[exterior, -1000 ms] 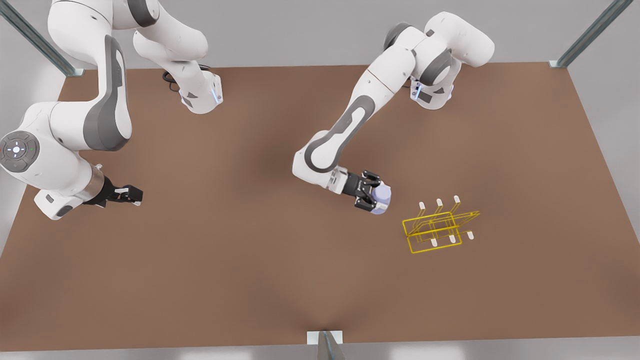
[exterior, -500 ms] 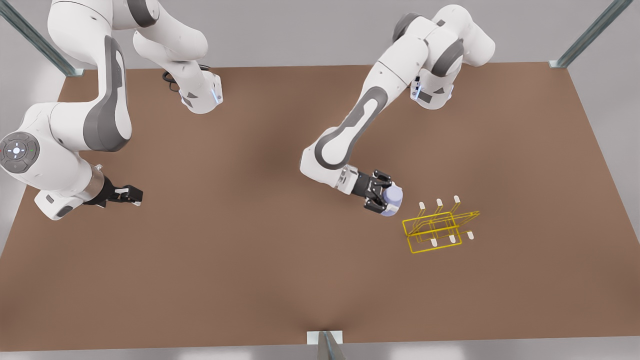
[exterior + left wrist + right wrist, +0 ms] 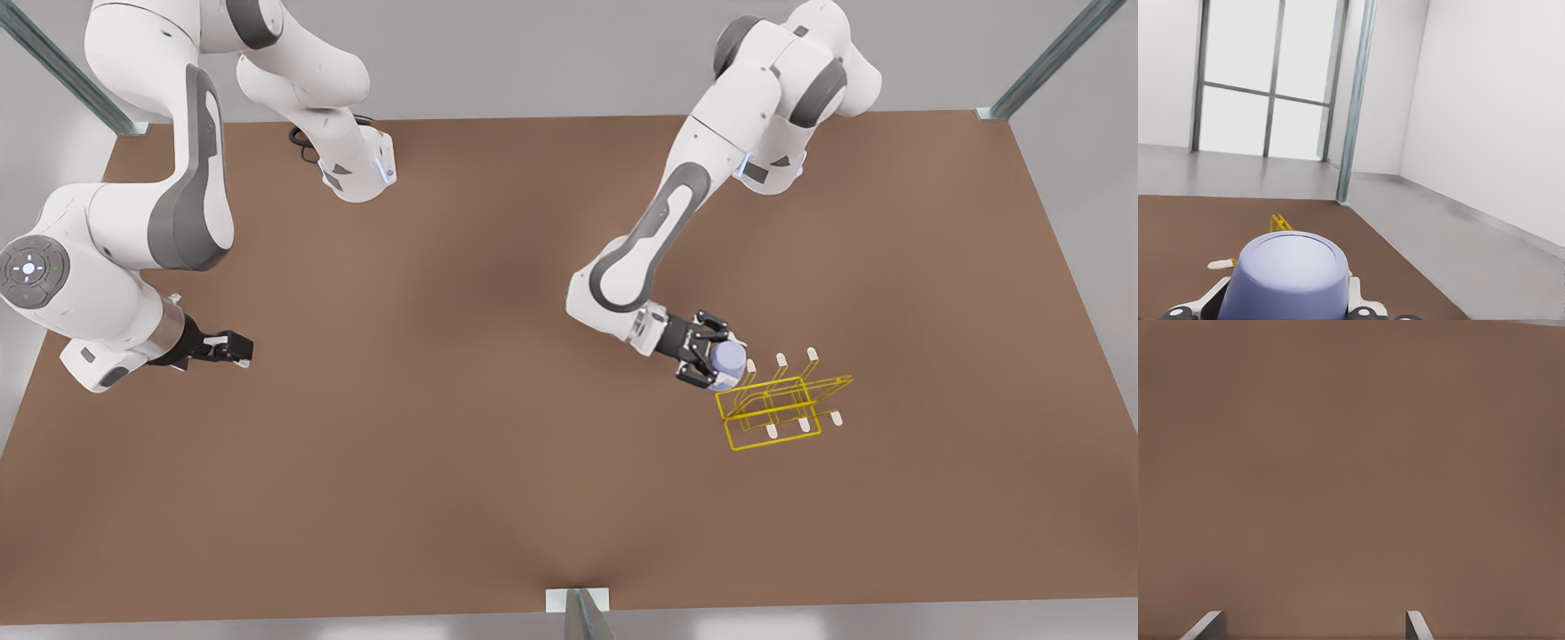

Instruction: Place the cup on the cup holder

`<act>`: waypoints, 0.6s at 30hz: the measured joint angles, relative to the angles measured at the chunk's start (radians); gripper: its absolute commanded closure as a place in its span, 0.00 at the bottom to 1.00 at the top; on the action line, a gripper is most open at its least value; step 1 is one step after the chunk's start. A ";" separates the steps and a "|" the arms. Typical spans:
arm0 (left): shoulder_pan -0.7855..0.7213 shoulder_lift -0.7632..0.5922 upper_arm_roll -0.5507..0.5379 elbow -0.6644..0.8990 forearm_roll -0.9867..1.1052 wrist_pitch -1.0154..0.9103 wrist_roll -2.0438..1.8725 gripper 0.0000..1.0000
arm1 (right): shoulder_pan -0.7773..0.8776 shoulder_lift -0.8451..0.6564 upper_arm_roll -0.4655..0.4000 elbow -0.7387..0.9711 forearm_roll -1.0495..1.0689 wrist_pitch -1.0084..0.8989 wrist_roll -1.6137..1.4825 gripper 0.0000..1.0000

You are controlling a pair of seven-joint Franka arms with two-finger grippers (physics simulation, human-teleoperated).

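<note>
1. I see the cup [image 3: 729,359] as a small, plain, pale purple-blue thing with no handle. In the left wrist view the cup [image 3: 1286,277] gets a bit narrower toward its flat closed end, and that end faces up toward the camera.
2. My left pincer [image 3: 714,362] is closed on the cup, with one finger on each side of it. The cup sits right between the fingers and pokes out past their tips.
3. The cup is upside down, up off the brown bench [image 3: 462,462], not standing on it.
4. The cup holder [image 3: 782,400] is a thin yellow wire rack with white-tipped prongs. It stands on the bench toward the front view's right.
5. The cup is right at the rack's nearest corner prong, on the side toward the front view's left. I cannot tell if they touch.
6. In the left wrist view a bit of yellow wire [image 3: 1279,223] and one white tip [image 3: 1221,265] peek out just past the cup.
7. My right pincer [image 3: 233,347] waits well away over the bench at the front view's left. Its two fingertips [image 3: 1205,627] are spread apart with only bare bench between them, so it holds nothing.
</note>
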 measured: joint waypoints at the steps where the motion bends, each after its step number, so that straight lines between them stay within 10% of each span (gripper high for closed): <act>1: 0.006 -0.001 0.000 -0.005 0.005 0.006 0.000 0.22 | 0.000 0.000 0.000 0.000 0.000 0.001 0.000 0.00; 18: 0.045 -0.070 0.000 -0.139 0.068 0.091 -0.040 0.22 | -0.002 0.001 0.000 0.000 0.000 0.004 0.000 0.00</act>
